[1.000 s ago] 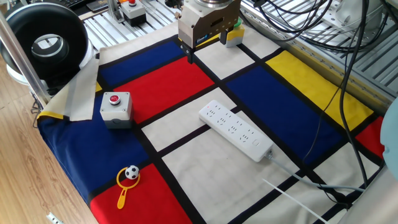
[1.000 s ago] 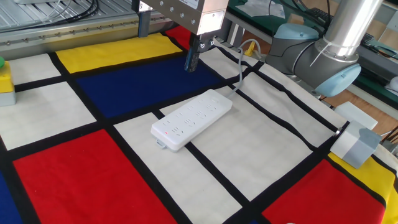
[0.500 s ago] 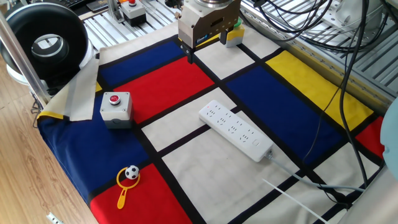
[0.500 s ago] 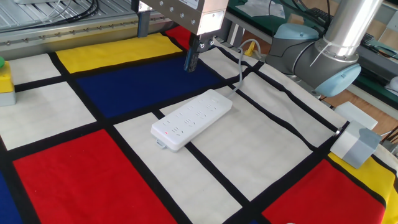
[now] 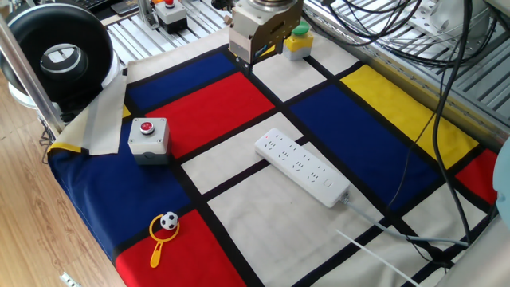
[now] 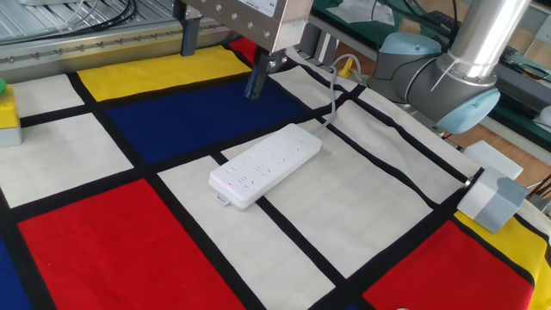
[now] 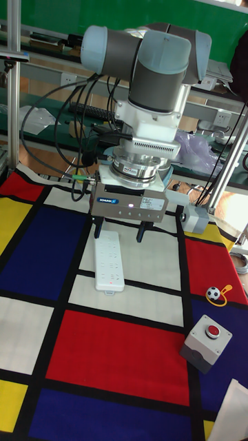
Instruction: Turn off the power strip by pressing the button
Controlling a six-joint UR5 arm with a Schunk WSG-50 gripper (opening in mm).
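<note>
the power strip lies flat on the white panel of the checked cloth on the table. the gripper hangs above it, fingers spread apart, holding nothing.

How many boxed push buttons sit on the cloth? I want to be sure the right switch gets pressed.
3: a red button on a grey box near the cloth's folded corner, a grey box lying on its side at the cloth's yellow edge, its button facing sideways, and a green button on a yellow box at the far edge behind the gripper. Others may be hidden.
</note>
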